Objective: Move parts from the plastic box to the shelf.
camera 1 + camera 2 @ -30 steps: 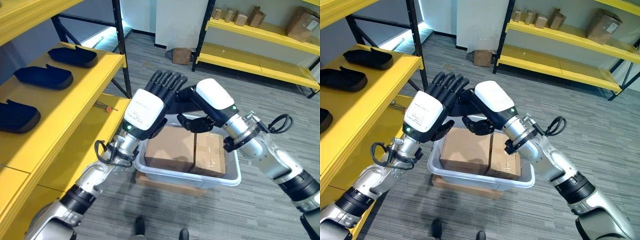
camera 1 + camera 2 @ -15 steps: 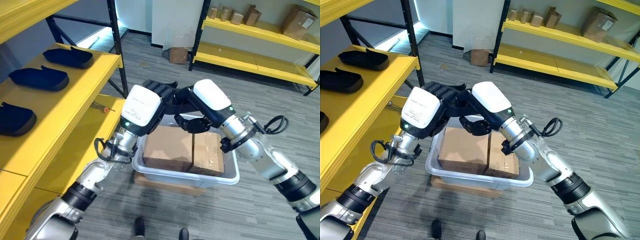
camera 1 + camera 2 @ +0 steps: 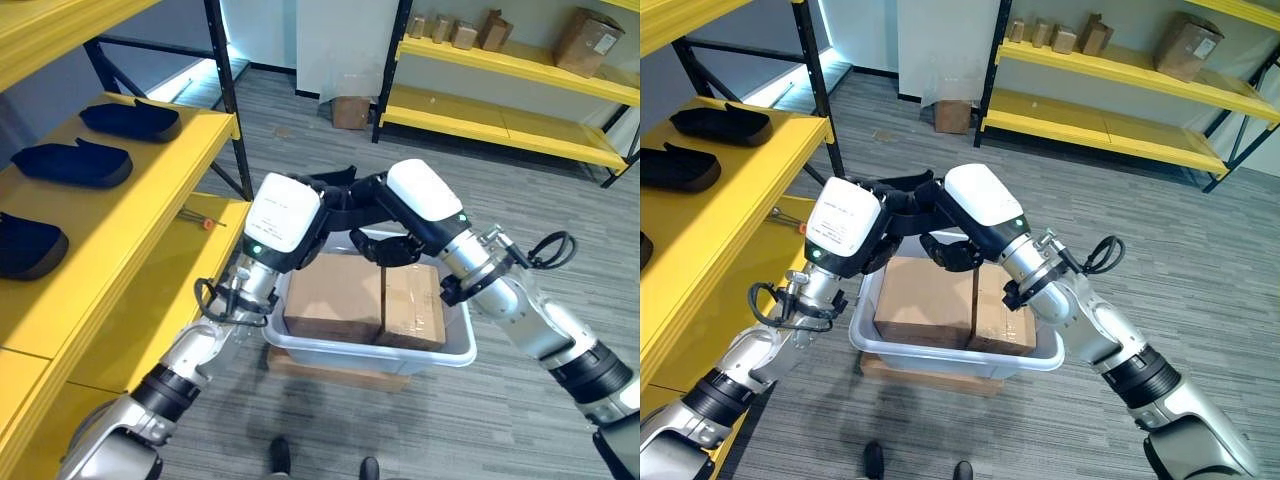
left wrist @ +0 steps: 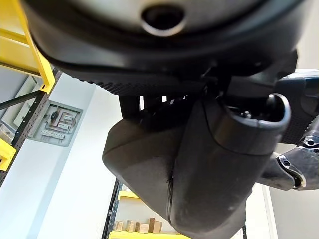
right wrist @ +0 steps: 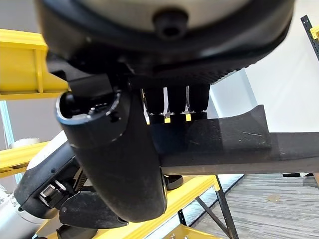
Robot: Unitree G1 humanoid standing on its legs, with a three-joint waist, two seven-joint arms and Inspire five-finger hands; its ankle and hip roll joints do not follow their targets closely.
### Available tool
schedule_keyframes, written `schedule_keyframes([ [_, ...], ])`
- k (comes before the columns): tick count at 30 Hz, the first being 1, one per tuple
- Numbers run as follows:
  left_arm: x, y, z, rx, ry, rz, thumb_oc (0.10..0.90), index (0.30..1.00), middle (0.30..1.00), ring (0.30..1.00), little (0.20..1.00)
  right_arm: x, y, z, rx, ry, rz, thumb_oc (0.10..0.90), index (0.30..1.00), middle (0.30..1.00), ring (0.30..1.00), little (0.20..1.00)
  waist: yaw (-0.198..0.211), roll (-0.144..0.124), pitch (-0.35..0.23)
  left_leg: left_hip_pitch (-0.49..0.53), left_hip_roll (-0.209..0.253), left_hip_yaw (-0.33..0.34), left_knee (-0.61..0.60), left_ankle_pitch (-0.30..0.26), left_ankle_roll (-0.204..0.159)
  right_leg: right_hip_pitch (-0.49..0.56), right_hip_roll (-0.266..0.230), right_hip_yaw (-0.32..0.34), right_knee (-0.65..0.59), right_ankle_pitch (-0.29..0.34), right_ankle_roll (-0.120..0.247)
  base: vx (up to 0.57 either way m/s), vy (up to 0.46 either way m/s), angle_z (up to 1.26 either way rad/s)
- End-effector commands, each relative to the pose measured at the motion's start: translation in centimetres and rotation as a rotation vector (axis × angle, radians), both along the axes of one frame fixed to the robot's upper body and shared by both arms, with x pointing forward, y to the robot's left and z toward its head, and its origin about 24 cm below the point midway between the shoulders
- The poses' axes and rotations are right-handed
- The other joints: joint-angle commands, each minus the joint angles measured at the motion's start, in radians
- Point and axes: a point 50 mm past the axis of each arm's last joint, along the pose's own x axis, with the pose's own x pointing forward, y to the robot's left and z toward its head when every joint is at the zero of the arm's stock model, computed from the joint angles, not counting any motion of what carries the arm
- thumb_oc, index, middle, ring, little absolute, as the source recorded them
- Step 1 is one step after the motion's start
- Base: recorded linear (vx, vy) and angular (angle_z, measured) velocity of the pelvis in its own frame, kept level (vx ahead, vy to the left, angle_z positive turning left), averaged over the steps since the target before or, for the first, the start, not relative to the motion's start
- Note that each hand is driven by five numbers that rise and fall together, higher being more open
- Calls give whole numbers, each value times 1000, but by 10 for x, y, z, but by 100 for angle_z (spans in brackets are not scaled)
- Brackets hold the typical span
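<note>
A dark moulded part (image 3: 335, 188) is held between the two hands above the plastic box (image 3: 372, 352), at the centre of the head views. It is judged that the part is carried by both hands only briefly, as the right hand passes it to the left during transfer to the shelf (image 3: 150, 200).

The left hand (image 3: 285, 222) is seen with its white back turned up toward the camera; in its wrist view the fingers (image 4: 149, 107) are curled over the part's edge and the thumb (image 4: 234, 154) is pressed against its curved body. The right hand (image 3: 975, 215) is raised to the same height, and in its wrist view the fingers (image 5: 172, 104) are hooked over the part's rim with the thumb (image 5: 119, 159) set underneath. Both forearms converge from the lower corners of the frame, wrists bent inward so that the two hands almost meet.

Two cardboard cartons (image 3: 335, 298) lie side by side in the box. Three similar dark parts (image 3: 72, 162) are already laid in a row on the yellow shelf at the upper left of the frame, well apart from the hands. The transfer is judged to be under way, with placement not yet made.
</note>
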Motion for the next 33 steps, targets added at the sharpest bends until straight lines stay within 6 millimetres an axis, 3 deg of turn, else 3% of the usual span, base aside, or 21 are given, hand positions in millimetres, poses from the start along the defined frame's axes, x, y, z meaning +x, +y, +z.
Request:
schedule_keyframes([
  [1,13,-22,20,-36,-91,-75,400,300,300,300,300,-9,21,63,299,-246,139,400,300,300,300,300,12,-16,-147,80,100,32,-9,-73,-54,-20,-71,28,46,51,84,0,0,0],
  [6,12,-17,16,-47,-74,-56,400,300,300,300,300,-9,18,62,314,-242,132,400,300,300,300,300,12,-15,-149,82,99,33,-9,-75,-55,-19,-72,27,46,51,84,0,0,0],
  [7,12,-14,15,-53,-70,-45,400,300,300,300,300,-9,17,62,324,-238,129,561,525,525,525,525,13,-14,-150,82,99,33,-9,-74,-54,-19,-72,26,45,52,84,0,0,0],
  [8,13,-10,13,-54,-60,-29,400,300,300,300,300,-10,16,61,336,-229,131,900,1000,1000,1000,1000,12,-12,-150,82,98,33,-9,-74,-54,-19,-73,28,45,52,84,0,0,0],
  [16,6,27,2,-51,-27,100,400,300,300,300,300,-29,-15,48,434,-191,95,900,1000,1000,1000,1000,-4,4,-147,84,98,39,-9,-72,-56,-21,-75,33,45,52,84,-3,-1,-1],
  [18,-3,55,0,-46,-39,192,400,300,300,300,300,-47,-44,20,491,-93,23,900,1000,1000,1000,1000,-27,21,-140,87,97,46,-9,-73,-58,-27,-76,41,52,49,85,-20,-8,-6],
  [22,-21,85,-7,-46,-42,294,400,300,300,300,300,-68,-76,-25,531,75,-128,900,1000,1000,1000,1000,-56,46,-138,98,104,59,-9,-71,-61,-38,-71,61,74,36,83,-20,-33,-20],
  [28,-38,102,-5,-92,-85,350,400,300,300,300,300,-77,-88,-45,584,150,-197,900,1000,1000,1000,1000,-74,77,-136,120,120,80,-9,-62,-67,-50,-56,93,92,18,74,-15,-43,-19],
  [33,-57,110,4,-141,-163,373,400,300,300,300,300,-82,-91,-52,578,180,-208,900,1000,1000,1000,1000,-75,106,-133,129,160,87,-9,-27,-83,-59,-14,107,120,-18,46,-61,-138,-16],
])
